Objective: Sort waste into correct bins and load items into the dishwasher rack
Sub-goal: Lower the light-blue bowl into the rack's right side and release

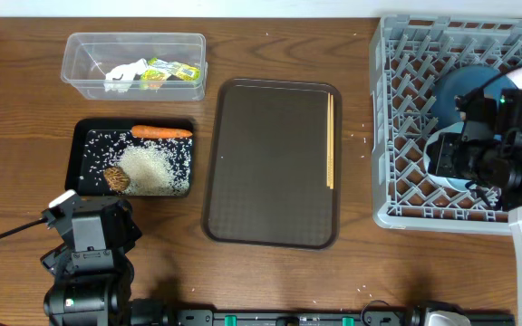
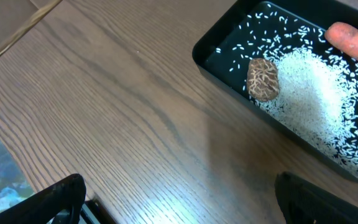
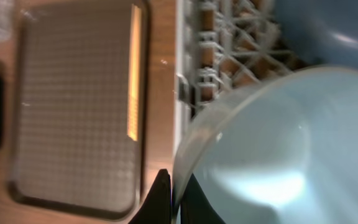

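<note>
My right gripper (image 3: 176,193) is shut on the rim of the small light blue bowl (image 3: 272,143), holding it over the grey dishwasher rack (image 1: 397,118) beside the large dark blue dish (image 1: 469,89). Seen from overhead, the bowl (image 1: 435,158) hangs near the rack's front. The wooden chopsticks (image 1: 330,140) lie on the brown serving tray (image 1: 270,163). The black tray (image 1: 78,154) holds the carrot (image 1: 161,132), rice (image 1: 152,167) and a brown lump (image 1: 116,178). Paper (image 1: 125,74) and wrappers (image 1: 172,71) lie in the clear tub (image 1: 89,50). My left gripper (image 2: 179,211) is open and empty above bare table, short of the black tray.
A few rice grains are scattered on the wood between the serving tray and the rack (image 1: 362,138). A black cable (image 1: 7,234) runs off to the left from the left arm. The table's front edge lies just behind both arm bases.
</note>
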`<move>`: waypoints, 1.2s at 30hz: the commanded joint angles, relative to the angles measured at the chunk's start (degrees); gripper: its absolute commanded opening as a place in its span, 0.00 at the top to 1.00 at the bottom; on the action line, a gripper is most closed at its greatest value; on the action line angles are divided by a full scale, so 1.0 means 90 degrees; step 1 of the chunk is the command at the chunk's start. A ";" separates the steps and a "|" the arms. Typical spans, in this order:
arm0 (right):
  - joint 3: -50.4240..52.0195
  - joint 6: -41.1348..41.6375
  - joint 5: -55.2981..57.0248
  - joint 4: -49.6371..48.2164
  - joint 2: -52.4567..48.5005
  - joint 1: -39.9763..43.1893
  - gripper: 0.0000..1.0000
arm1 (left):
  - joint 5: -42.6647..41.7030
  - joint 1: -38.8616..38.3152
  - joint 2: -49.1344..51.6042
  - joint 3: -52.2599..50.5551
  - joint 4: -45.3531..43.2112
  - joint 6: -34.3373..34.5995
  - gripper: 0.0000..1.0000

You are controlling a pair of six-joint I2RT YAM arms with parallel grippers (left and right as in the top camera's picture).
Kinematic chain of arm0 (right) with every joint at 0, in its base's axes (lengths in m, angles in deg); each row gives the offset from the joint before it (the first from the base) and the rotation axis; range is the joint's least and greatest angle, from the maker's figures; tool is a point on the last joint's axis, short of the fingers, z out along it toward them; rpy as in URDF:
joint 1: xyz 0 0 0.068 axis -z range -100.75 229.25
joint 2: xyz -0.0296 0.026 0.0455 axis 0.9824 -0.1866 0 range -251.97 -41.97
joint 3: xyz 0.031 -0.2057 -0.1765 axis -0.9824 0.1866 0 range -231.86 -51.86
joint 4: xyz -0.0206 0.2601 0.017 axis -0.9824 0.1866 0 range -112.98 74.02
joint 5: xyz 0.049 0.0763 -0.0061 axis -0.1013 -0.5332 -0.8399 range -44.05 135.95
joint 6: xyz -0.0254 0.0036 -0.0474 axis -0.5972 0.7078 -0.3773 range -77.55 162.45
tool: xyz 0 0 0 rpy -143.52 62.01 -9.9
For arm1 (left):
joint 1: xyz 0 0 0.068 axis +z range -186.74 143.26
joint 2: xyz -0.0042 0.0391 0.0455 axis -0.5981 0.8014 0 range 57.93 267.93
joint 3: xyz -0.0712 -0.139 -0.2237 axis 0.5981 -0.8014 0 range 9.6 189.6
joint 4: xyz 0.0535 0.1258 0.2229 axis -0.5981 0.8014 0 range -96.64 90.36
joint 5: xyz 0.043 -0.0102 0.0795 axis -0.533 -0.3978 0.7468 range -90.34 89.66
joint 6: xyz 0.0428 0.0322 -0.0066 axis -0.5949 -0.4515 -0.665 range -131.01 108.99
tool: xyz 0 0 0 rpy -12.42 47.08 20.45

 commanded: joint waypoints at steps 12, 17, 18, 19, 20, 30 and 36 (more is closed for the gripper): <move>0.1064 -0.1851 -0.4592 -0.0996 -0.0991 0.2016 0.99 | 0.0075 -0.0007 0.0002 -0.0017 0.0007 -0.0085 0.02; 0.1064 -0.2412 -0.5651 -0.0998 -0.1457 0.2251 0.99 | 0.0075 -0.0007 0.0002 -0.0017 0.0010 -0.0085 0.02; 0.1064 -0.2450 -0.5753 -0.0996 -0.1566 0.2249 0.99 | 0.0078 -0.0007 0.0002 -0.0017 0.0010 -0.0085 0.02; 0.1066 -0.2450 -0.5795 -0.0996 -0.1664 0.2244 0.99 | 0.0075 -0.0007 0.0002 -0.0017 0.0010 -0.0085 0.02; 0.1066 -0.2448 -0.5795 -0.0991 -0.1768 0.2244 0.99 | 0.0075 -0.0007 0.0002 -0.0017 0.0010 -0.0085 0.02; 0.1069 -0.2446 -0.5819 -0.0901 -0.2399 0.2397 0.99 | 0.0078 -0.0007 0.0002 -0.0017 0.0010 -0.0085 0.02; 0.1069 -0.2446 -0.5605 -0.0763 -0.2399 0.2642 0.99 | 0.0075 -0.0007 0.0002 -0.0017 0.0007 -0.0085 0.02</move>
